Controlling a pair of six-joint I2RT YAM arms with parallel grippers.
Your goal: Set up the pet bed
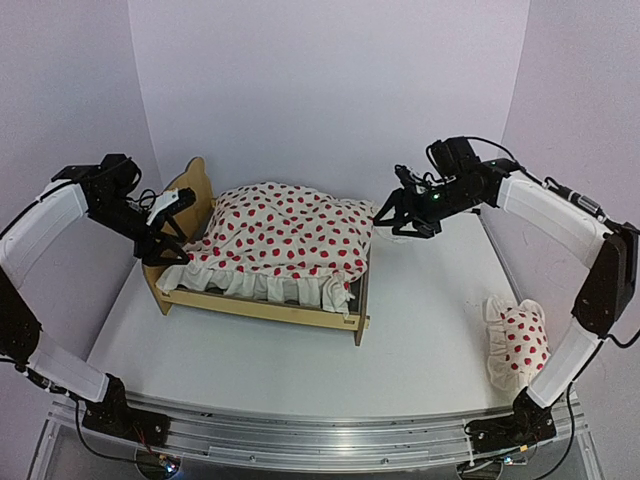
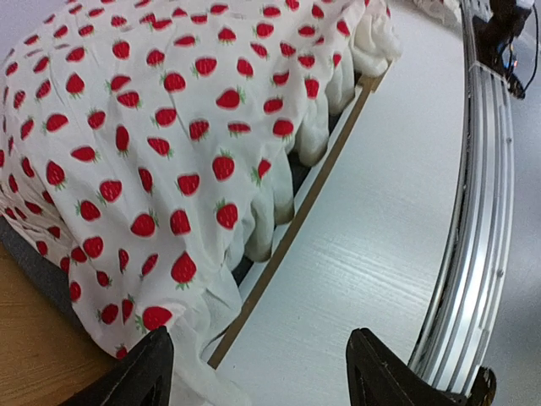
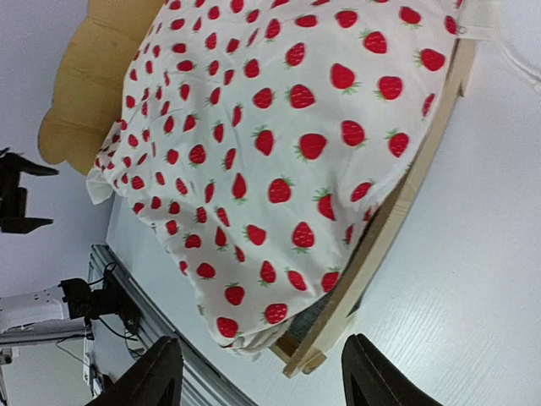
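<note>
I see the small light plywood pet bed with its wavy headboard [image 1: 268, 309] standing left of centre on the white table [image 1: 420, 330], headboard towards the left arm; a white ruffled duvet printed with red strawberries [image 1: 285, 235] lies spread over it, its frill hanging over the near rail. My left gripper [image 1: 168, 250] hovers at the head-end near corner, just beside the frill, fingers spread wide with nothing between them; whether it touches the cloth I cannot tell. My right gripper [image 1: 392, 222] hangs just off the far foot-end corner, likewise wide and empty. A small matching strawberry pillow [image 1: 520, 345] lies well apart, by the right arm.
</note>
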